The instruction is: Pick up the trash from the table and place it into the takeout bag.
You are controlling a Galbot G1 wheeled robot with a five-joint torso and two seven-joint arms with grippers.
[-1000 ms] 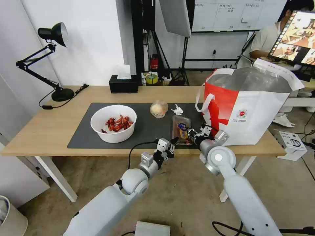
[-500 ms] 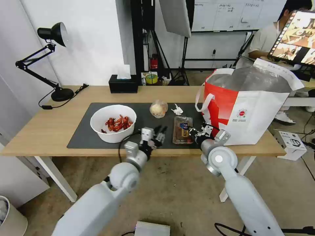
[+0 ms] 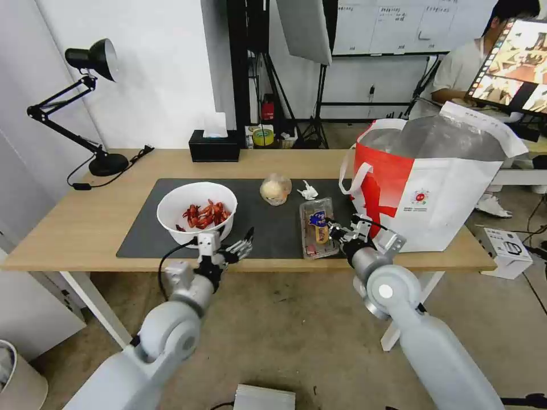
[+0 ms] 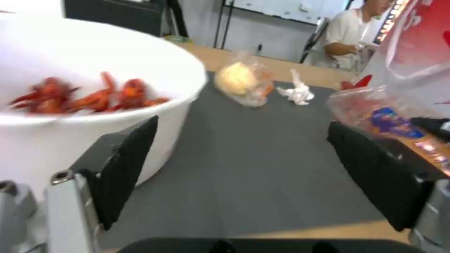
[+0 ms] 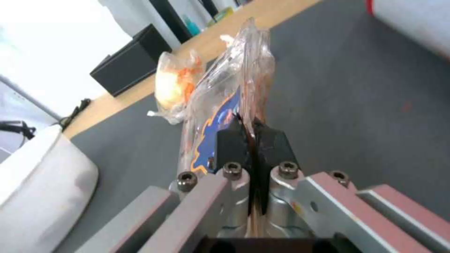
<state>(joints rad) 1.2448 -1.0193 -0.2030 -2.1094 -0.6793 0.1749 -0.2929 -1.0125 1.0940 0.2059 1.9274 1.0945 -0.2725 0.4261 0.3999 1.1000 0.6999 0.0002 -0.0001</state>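
Nearest the robot, the right claw [image 3: 336, 232] is clamped flat on the near right edge of the clear clamshell tray [image 3: 317, 226], its two black pads pressed together with the thin plastic rim between them in the right wrist view [image 5: 248, 137]. The tray hangs tilted above the front of the dark mat, its long axis running away from the robot. The takeout bag [image 3: 424, 182] stands open-topped just to the right of the tray and claw, so the carry looks to be up and rightward over its rim, and the right arm is plainly the nearer one for it.

The left claw [image 3: 236, 247] hovers at the tabletop [image 3: 85, 222] front edge, spread wide and holding nothing, beside the white bowl of crayfish shells [image 3: 197, 213].

Farther back on the mat lie the wrapped beige lump [image 3: 276, 189] and the crumpled tissue [image 3: 308, 191], close together.
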